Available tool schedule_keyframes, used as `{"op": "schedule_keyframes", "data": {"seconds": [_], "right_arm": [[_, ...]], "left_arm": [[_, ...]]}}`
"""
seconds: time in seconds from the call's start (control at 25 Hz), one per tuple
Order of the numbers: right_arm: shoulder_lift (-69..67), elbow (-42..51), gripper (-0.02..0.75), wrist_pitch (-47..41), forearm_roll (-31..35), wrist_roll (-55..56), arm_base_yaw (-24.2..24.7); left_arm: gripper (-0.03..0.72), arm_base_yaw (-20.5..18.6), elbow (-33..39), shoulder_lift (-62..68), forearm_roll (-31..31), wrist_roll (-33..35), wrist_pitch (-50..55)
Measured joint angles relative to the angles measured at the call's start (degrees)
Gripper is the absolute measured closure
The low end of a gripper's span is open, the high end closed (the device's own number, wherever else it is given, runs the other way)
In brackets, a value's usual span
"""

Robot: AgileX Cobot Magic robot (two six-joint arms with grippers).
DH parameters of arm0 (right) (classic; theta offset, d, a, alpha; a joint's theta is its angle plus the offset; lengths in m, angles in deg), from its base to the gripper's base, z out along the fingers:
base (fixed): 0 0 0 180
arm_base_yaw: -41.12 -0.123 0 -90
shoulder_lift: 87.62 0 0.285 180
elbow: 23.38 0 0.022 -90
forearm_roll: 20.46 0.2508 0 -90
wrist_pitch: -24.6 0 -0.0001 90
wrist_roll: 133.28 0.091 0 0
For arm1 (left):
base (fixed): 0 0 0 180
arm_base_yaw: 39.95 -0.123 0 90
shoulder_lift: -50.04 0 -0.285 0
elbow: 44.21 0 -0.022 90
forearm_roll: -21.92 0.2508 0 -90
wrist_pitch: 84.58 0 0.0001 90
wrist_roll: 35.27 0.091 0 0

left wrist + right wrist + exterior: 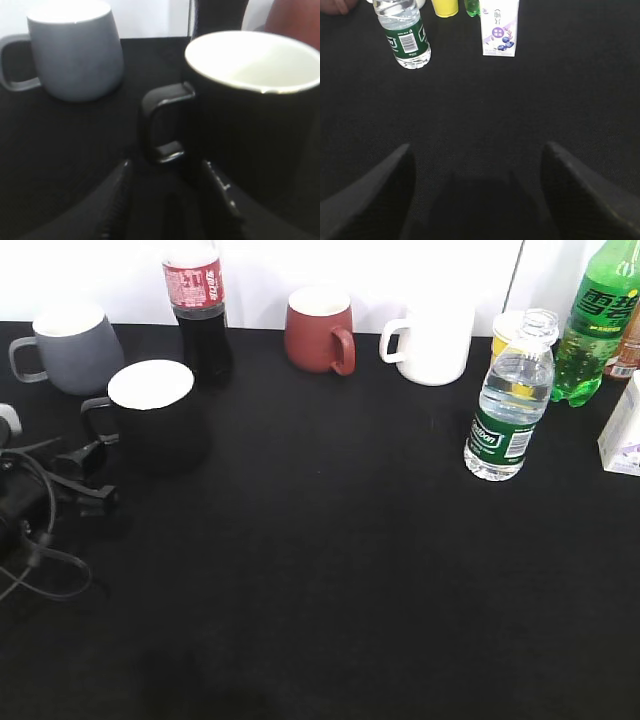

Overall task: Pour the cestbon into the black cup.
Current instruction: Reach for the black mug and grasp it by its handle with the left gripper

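Note:
The black cup (pixel 152 425) with a white inside stands upright at the left, its handle (pixel 159 125) turned toward my left gripper. My left gripper (pixel 105 468) is open, and its fingertips (pixel 167 167) sit on either side of the handle's lower end, close to it. The cestbon (pixel 508 410), a small clear bottle with a dark green label, stands upright at the right. In the right wrist view it stands at the far left (pixel 405 37). My right gripper (pixel 477 150) is open and empty, well short of the bottle and to its right. It is out of the exterior view.
A grey mug (pixel 70 348), a cola bottle (pixel 197 305), a dark red mug (pixel 320 330) and a white mug (pixel 432 340) line the back. A yellow cup (pixel 445 7), a green soda bottle (pixel 598 325) and a milk carton (pixel 500 27) stand near the cestbon.

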Motion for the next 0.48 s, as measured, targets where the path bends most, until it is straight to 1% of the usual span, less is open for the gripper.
{"op": "schedule_keyframes", "data": {"seconds": [0.16, 0.28, 0.36, 0.4, 0.48], "right_arm": [[0.00, 0.00, 0.146, 0.00, 0.00, 0.00, 0.00], [0.00, 0.00, 0.146, 0.00, 0.00, 0.00, 0.00], [0.00, 0.00, 0.146, 0.00, 0.00, 0.00, 0.00], [0.00, 0.00, 0.146, 0.00, 0.00, 0.00, 0.00], [0.00, 0.00, 0.146, 0.00, 0.00, 0.00, 0.00]], "left_arm": [[0.353, -2.06, -2.88, 1.67, 0.06, -0.35, -0.30], [0.353, -2.27, -6.63, 3.86, 0.23, -0.35, 0.24], [0.353, -3.96, -8.64, 6.05, 0.98, -0.35, 0.88], [0.353, -5.49, -9.93, 6.54, 3.07, -0.35, 1.16], [0.353, -8.45, -13.65, 8.71, 9.58, -0.98, 2.51]]}}
